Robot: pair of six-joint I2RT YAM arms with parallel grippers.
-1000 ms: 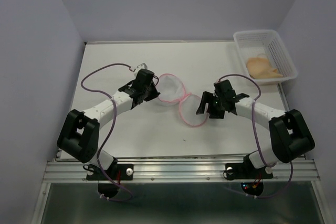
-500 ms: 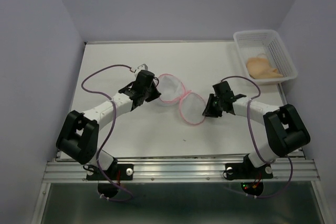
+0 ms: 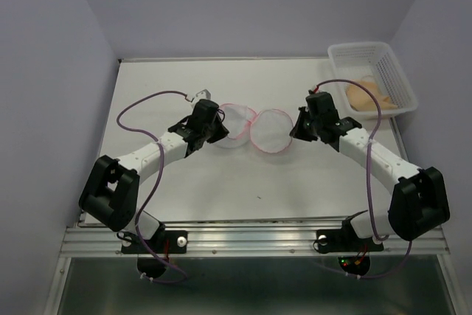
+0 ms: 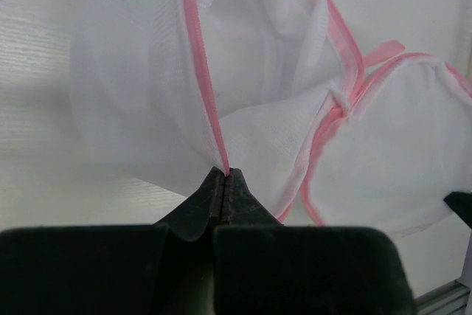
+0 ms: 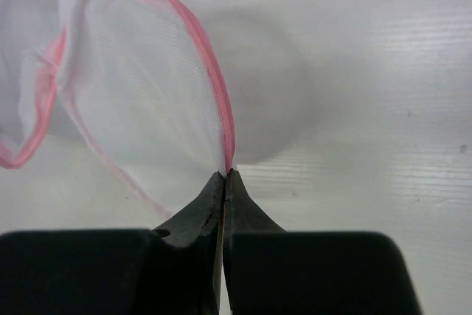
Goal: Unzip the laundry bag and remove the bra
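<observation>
"Pink trim is sitting pinched in both sets of fingers: the left gripper is clamping one half of the laundry bag, the right gripper the other."

"So it's lying open between them, long axis running gripper to gripper?"

"Yes. The bra is lying in the basket, beyond the right gripper and nearer that arm."

Mesh laundry bag unzipped, halves spread; bra in basket.
</observation>
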